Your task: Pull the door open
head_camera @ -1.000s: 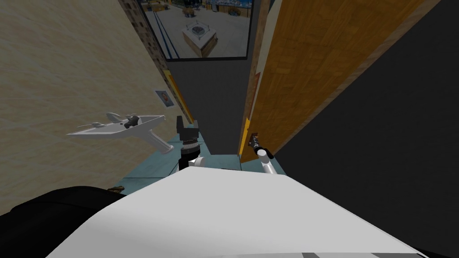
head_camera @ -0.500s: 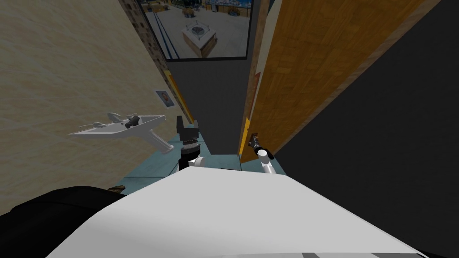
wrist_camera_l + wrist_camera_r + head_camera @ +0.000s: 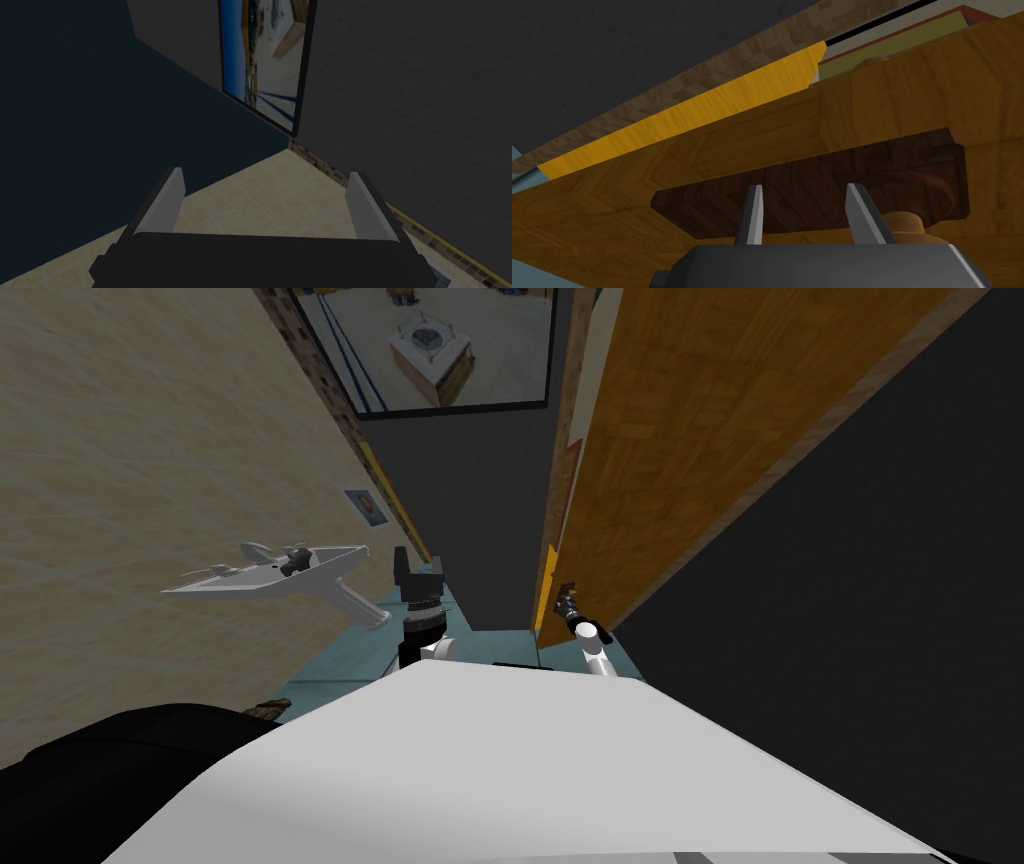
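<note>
**Item 1. Right gripper** (image 3: 804, 187), also seen at the door's edge in the head view (image 3: 568, 591). Fingers (image 3: 754, 212) stood at a narrow gap, well short of full spread. Nothing was seen clamped between them, and a dark brown surface showed in the gap.

**Item 2. Door** (image 3: 700, 438), orange-brown wood grain (image 3: 587, 225). It lay directly ahead of the right fingers and very close to them. Whether the tips touched it could not be told.

**Item 3. Dark brown plate** (image 3: 812, 170), set into the door face. It sat behind both right fingertips and reached past them on either side.

**Item 4. Tan stem** (image 3: 907, 223) on a dark round base (image 3: 919, 195). It stood just beside one right finger, outside the gap.

**Item 5. Left gripper** (image 3: 265, 180), seen upright in the head view (image 3: 418, 566). Fingers were spread wide and held nothing. It was well apart from the door.

**Item 6. White basin** (image 3: 290, 571), mounted on the tan wall. It was on the far side of the left fingers from the door, apart from them.
</note>
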Robot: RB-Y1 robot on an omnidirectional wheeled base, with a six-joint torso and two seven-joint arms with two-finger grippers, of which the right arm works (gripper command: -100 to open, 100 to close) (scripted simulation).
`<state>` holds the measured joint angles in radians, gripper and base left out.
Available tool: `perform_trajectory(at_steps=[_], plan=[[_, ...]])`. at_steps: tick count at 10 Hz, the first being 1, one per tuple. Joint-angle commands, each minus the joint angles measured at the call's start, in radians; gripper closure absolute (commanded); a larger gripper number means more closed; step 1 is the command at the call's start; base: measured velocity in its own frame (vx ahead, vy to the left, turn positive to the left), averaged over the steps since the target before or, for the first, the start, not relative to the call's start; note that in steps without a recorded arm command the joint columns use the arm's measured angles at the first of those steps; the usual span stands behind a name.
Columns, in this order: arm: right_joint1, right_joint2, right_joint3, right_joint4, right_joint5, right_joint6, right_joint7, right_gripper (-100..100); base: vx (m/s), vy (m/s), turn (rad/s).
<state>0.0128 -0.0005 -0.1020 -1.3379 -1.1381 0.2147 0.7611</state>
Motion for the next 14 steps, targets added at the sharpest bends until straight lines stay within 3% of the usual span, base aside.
perform_trajectory(at_steps=[1,2,3,7,8,10,11,13,14], plan=[[0.013,-0.02,-0.006,0.01,-0.049,0.026,-0.014,100,-0.059,0.005,-0.013],[0.013,-0.02,-0.006,0.01,-0.048,0.026,-0.014,100,-0.021,-0.014,-0.006],[0.02,-0.02,-0.016,-0.001,-0.069,0.053,-0.032,-100,-0.012,-0.007,-0.009],[0.039,-0.045,-0.018,-0.011,-0.184,0.101,-0.059,-100,-0.033,0.007,-0.012],[0.039,-0.045,-0.018,-0.011,-0.192,0.101,-0.059,-100,-0.028,-0.001,-0.004],[0.052,-0.06,-0.02,-0.017,-0.262,0.134,-0.078,-100,-0.025,-0.006,-0.013],[0.052,-0.06,-0.02,-0.017,-0.275,0.134,-0.078,-100,-0.02,-0.007,-0.006],[0.067,-0.077,-0.022,-0.024,-0.344,0.171,-0.099,-100,-0.024,-0.01,-0.017],[0.067,-0.077,-0.022,-0.024,-0.368,0.171,-0.099,-100,-0.023,-0.009,-0.005]])
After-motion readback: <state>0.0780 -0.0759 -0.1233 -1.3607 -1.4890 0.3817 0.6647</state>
